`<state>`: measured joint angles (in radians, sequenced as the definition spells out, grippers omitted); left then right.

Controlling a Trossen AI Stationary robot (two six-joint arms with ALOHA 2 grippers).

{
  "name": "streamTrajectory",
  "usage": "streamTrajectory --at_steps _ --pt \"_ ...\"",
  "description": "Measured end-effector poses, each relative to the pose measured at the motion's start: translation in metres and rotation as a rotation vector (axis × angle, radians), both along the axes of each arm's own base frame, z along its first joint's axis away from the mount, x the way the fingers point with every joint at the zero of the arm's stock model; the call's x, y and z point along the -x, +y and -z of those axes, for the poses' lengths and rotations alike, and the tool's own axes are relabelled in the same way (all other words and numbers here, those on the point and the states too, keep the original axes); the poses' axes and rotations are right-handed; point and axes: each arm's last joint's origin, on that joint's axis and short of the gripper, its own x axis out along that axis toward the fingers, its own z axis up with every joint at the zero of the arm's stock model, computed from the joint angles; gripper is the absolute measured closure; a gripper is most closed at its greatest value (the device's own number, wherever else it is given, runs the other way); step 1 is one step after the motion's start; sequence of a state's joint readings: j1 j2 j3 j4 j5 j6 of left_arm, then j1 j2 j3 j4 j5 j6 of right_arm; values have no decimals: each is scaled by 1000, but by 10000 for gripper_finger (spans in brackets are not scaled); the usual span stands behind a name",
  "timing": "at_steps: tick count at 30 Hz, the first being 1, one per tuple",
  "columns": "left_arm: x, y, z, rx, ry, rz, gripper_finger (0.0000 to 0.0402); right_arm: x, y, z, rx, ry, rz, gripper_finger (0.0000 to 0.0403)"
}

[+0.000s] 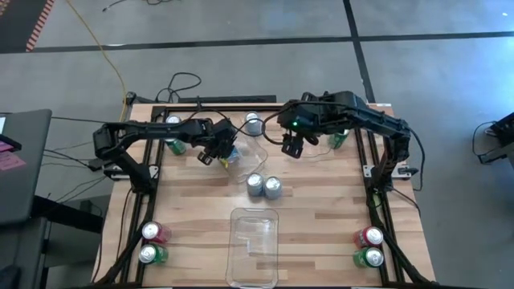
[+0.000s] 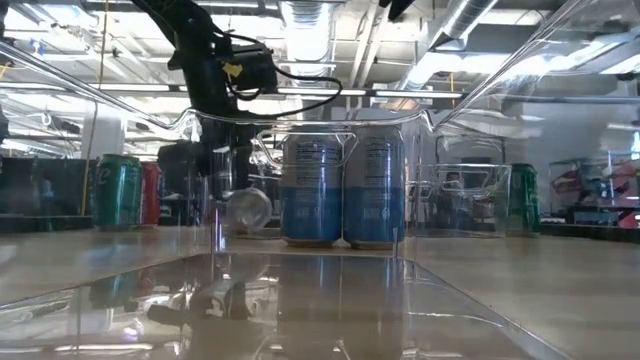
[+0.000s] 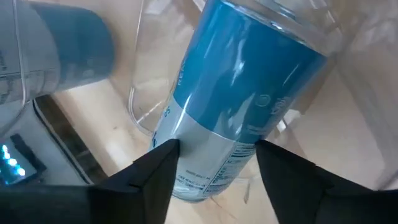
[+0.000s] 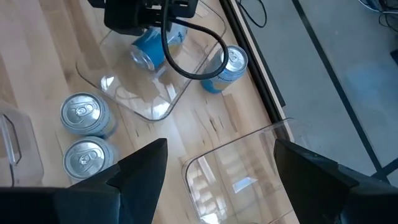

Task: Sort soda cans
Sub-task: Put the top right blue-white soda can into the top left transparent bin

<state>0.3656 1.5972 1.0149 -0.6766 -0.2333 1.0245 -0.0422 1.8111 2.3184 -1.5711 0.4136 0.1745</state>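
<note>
Wood table on grey concrete, clear bins laid out across it. Left gripper point(image 1: 215, 149) is over the far-centre bin point(image 4: 144, 111), with a blue can point(image 3: 239, 106) between its fingers point(image 3: 155, 168). The can runs straight out ahead of the gripper, long axis tilted, neither upright nor flat; its far end is down inside the bin. Fingers sit either side of the silver end; jaws look partly parted, and I can't tell if they're clamping or letting go. Left arm is stretched in from the left edge, wrist pitched down. Right gripper point(image 1: 291, 144) hovers just right of that bin, jaws wide, holding nothing, over another bin point(image 4: 249, 168). Neither is clearly the nearer arm. My read: the can is being dropped in here. Two more blue cans point(image 1: 264, 185) stand mid-table, one point(image 1: 253, 123) at the far edge; red/green pairs point(image 1: 152, 243) sit at the near corners.
</note>
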Motion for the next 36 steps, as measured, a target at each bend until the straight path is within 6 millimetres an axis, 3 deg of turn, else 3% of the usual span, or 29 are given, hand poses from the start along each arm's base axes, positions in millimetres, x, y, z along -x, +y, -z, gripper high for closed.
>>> streamTrajectory --at_steps 14,22,36 --pt "-15 -3 -1 34 -132 169 69 -1 7 0 -7 -6 -10 88" --pt "-23 -1 21 70 -60 173 69 -1 9 0 -8 -7 -15 88" --pt "-18 5 28 169 -72 29 108 -3 10 -1 -14 -36 -6 88"
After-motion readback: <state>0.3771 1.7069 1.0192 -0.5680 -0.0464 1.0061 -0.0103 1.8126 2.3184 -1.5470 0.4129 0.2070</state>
